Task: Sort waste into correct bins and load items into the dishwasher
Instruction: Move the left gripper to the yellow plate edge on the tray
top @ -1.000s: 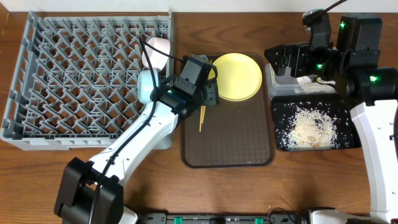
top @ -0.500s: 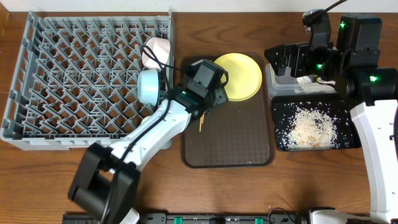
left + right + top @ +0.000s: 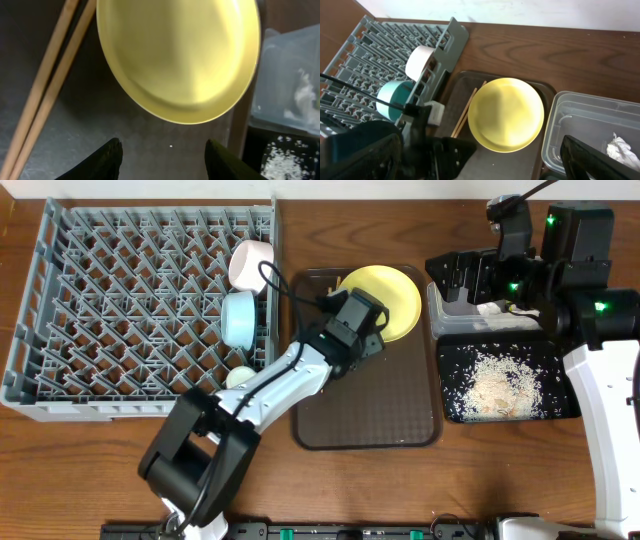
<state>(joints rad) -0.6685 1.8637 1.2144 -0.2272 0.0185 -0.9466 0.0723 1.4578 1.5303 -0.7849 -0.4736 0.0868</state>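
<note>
Now the job is the yellow plate (image 3: 180,55), which lies flat on the brown serving tray (image 3: 370,410), at its far end, just beside the clear tub (image 3: 437,315). The left claw (image 3: 165,157) stands about half open and holds nothing, its two fingers pointed at the plate's near rim with bare tray between them and the plate.

A flat plate gives no side to pinch, so the grip should go on the rim. One finger should slide under the raised lip and the other come down on the inner face, and only then should the claw close. It needs enough opening to pass the lip without shoving the plate toward the tub.

The chopsticks (image 3: 45,85) lie just beside the plate on its left. The approach should stay on the open side of the rim so they are not dragged along.

Once gripped, the plate should go up over the tray's edge and the wall of the dish rack (image 3: 120,310). It should then turn on edge and stand between pegs in a free row, away from the white bowl (image 3: 250,260), the blue bowl (image 3: 240,318) and the small cup (image 3: 238,377) along the rack's right side.

The right claw (image 3: 452,280) hangs wide open and empty above the tub, well apart from this work, and is best left there.
</note>
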